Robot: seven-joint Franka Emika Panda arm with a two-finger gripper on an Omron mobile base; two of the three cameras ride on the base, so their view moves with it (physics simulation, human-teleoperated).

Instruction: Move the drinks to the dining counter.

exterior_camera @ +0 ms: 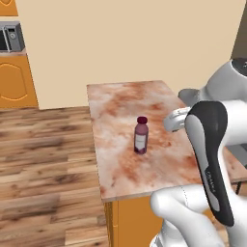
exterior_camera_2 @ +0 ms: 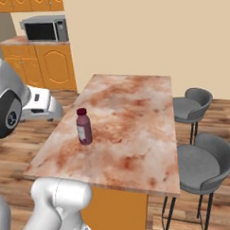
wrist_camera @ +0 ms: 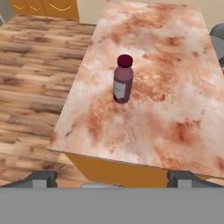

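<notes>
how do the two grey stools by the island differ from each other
In the right base view, the nearer stool shows its seat, back and thin dark legs, and looks larger; the farther stool looks smaller, its legs partly hidden behind the nearer one. Both are grey, curved-backed and sit along the same long side of the dining counter.

The bottle (exterior_camera: 141, 135) (exterior_camera_2: 84, 126) (wrist_camera: 123, 79) stands upright on the dining counter (exterior_camera: 120, 101) (exterior_camera_2: 135, 111) (wrist_camera: 175, 87), toward its near end. In the right base view, two stools (exterior_camera_2: 204, 167) stand side by side along the counter's edge at about 3 o'clock from the bottle, and a microwave (exterior_camera_2: 44, 29) sits on the cabinets (exterior_camera_2: 53, 65) against the wall at about 11 o'clock. In the hand view the bottle stands at 12 o'clock, well apart from the gripper (wrist_camera: 112, 178).
</notes>
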